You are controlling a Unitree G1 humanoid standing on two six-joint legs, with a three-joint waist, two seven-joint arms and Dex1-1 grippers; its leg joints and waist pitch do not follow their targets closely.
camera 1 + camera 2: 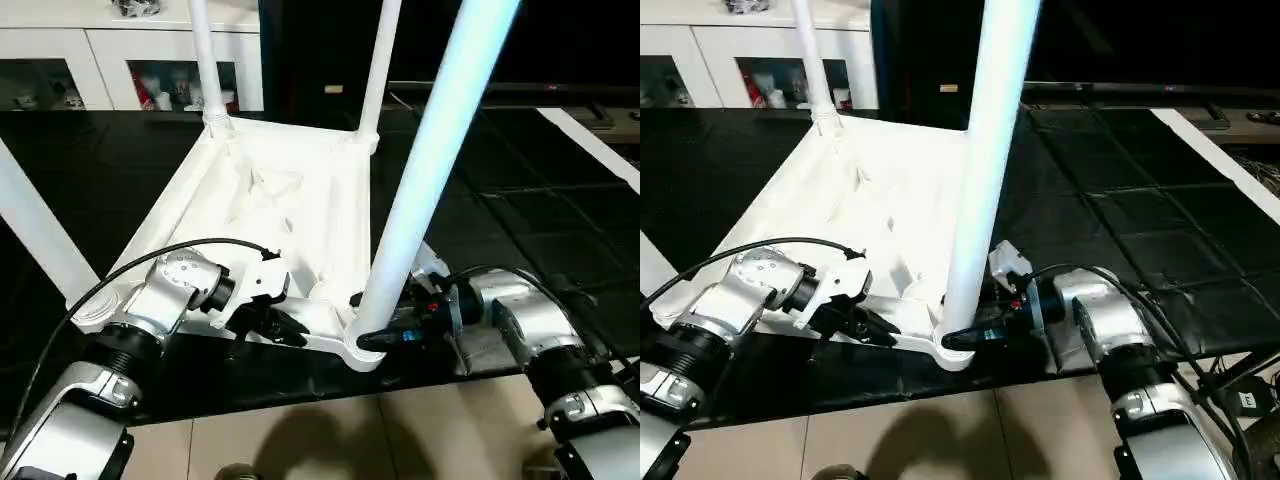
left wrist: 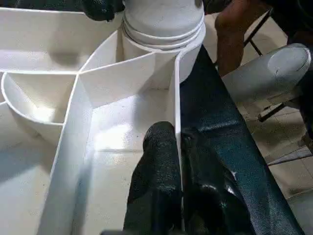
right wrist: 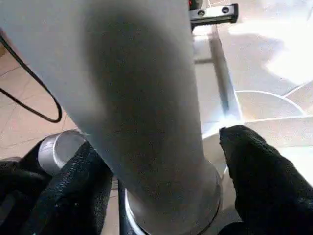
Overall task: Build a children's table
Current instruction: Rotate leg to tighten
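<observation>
The children's table (image 1: 290, 215) lies upside down on a black mat (image 1: 520, 220), its white ribbed, framed underside facing up. Legs counted: four, all white and round. Two rise at the far corners, one (image 1: 208, 60) at far left and one (image 1: 378, 70) at far right; a third (image 1: 40, 240) stands at the near left corner, and the fourth, the near leg (image 1: 425, 180), stands in its socket at the near right corner, closest to the robot.

The left gripper (image 2: 177, 147) is clamped on the thin near frame wall (image 2: 177, 98) of the table, one finger on each side of it. The right gripper (image 3: 161, 166) has its fingers (image 3: 254, 181) spread around the base of the near leg, one on either side; whether they press on it cannot be told.

Beyond the mat stands one white glass-door cabinet (image 1: 110, 65). Tiled floor (image 1: 380, 435) shows at the near edge.
</observation>
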